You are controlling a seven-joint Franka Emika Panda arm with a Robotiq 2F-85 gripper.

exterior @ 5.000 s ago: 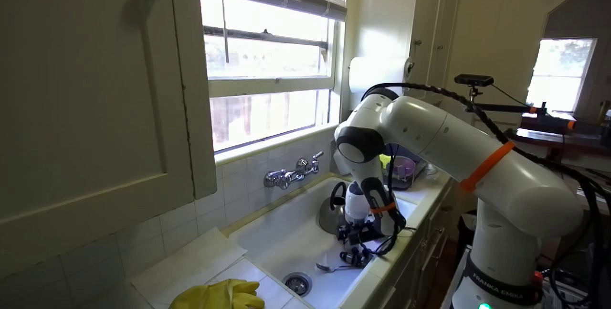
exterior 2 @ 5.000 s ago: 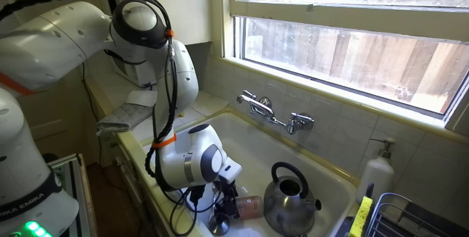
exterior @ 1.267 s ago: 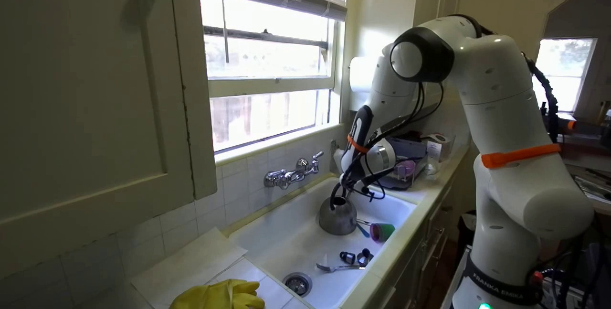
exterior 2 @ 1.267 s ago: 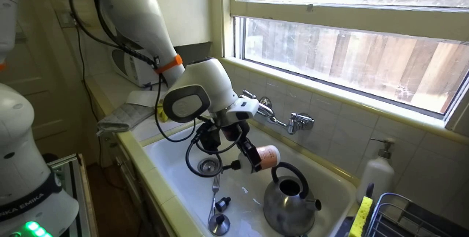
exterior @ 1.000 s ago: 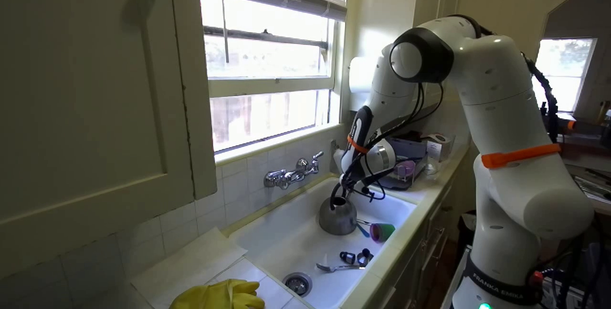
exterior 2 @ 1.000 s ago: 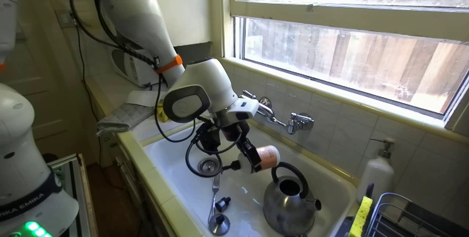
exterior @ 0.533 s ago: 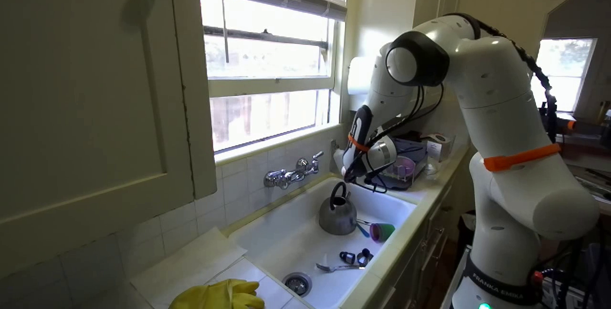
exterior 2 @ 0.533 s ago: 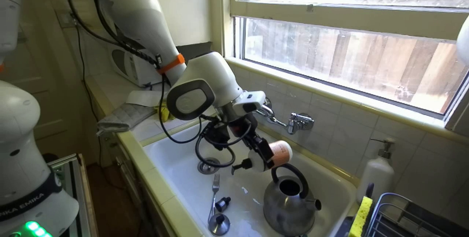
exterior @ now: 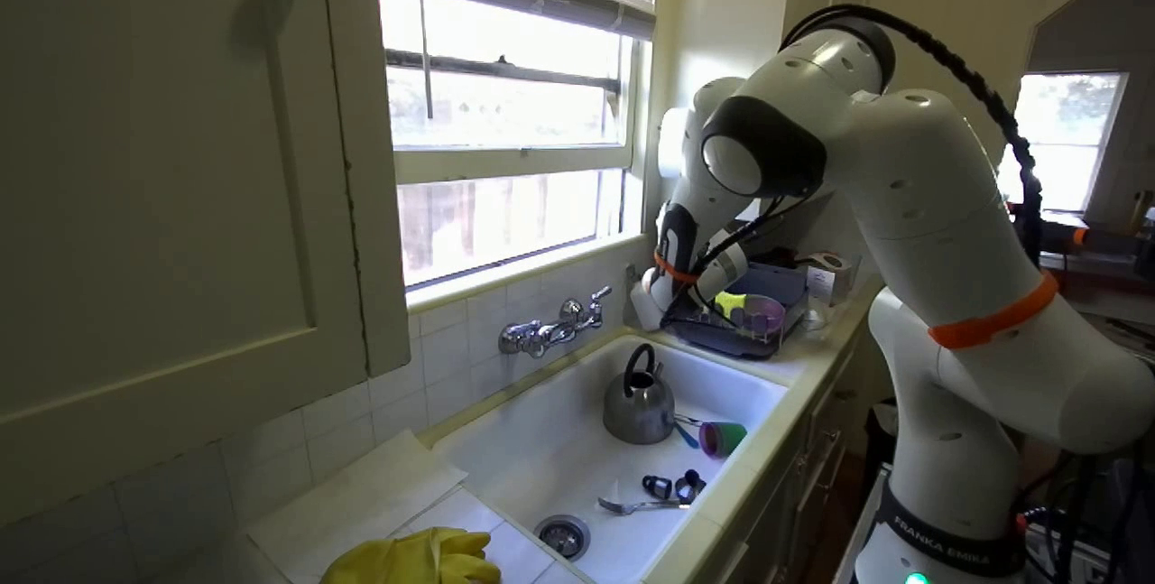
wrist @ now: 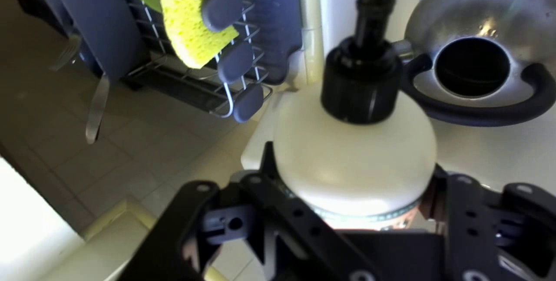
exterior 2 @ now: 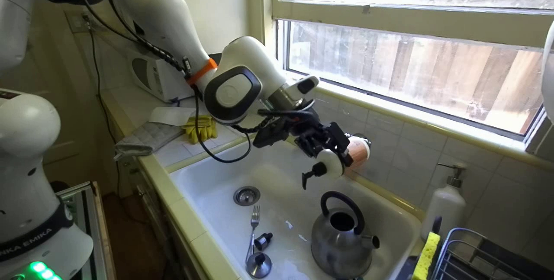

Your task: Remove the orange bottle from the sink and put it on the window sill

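Note:
The orange bottle (exterior 2: 359,152) has an orange label, a white shoulder and a black pump. It hangs above the sink (exterior 2: 281,180), tipped well over, pump end lower, base toward the tiled wall. My gripper (exterior 2: 345,148) is shut round its body near the shoulder. From the wrist view, the fingers of the gripper (wrist: 354,166) press both sides of the bottle (wrist: 356,155). Above the taps runs the white window sill (exterior 2: 433,118), higher than the bottle. In an exterior view, my wrist (exterior: 663,295) hides gripper and bottle, while the sill (exterior: 514,273) shows.
A steel kettle (exterior 2: 342,245) stands in the sink just under the bottle. Chrome taps (exterior: 559,327) jut from the wall. A white soap dispenser (exterior 2: 446,206) and a dish rack (exterior 2: 471,249) with a yellow sponge (exterior 2: 426,256) stand at the sink's end.
Five seconds ago the bottle lay in the sink beside the kettle. Over the last second gripper and bottle rose toward the wall, and the pump swung toward an exterior camera.

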